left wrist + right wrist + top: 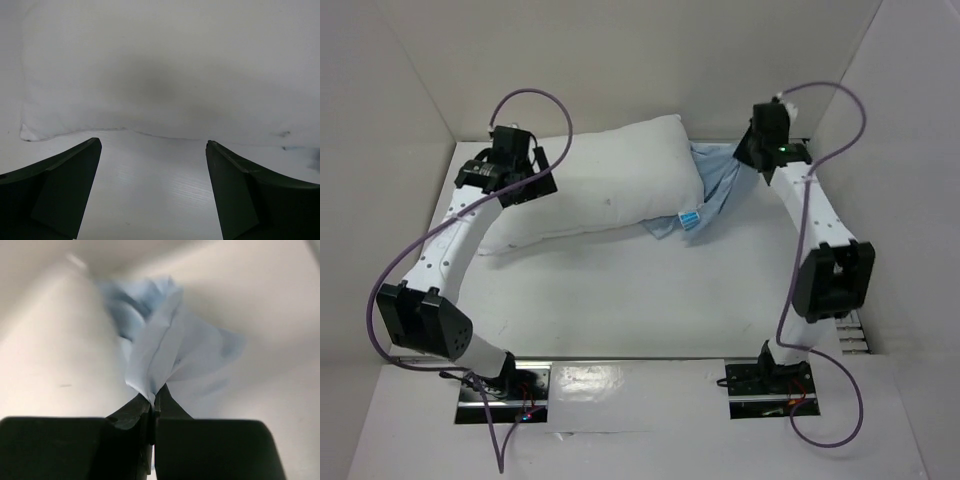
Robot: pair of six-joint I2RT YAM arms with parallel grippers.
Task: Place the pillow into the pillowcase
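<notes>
White walls are enclosing the counter (650, 290), where the pillow (610, 190) is lying at the far side, the pillowcase (715, 185) bunching at its right end. The right end effector (153, 404) is pinching a thin pillowcase fold, while the left end effector (152, 144) is hovering spread beside the pillow. That slim pinch is probably risking a slip once the cloth tightens.

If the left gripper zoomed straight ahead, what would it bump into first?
Most likely the pillow: it fills the view just ahead of the open left gripper, past a strip of table.
</notes>
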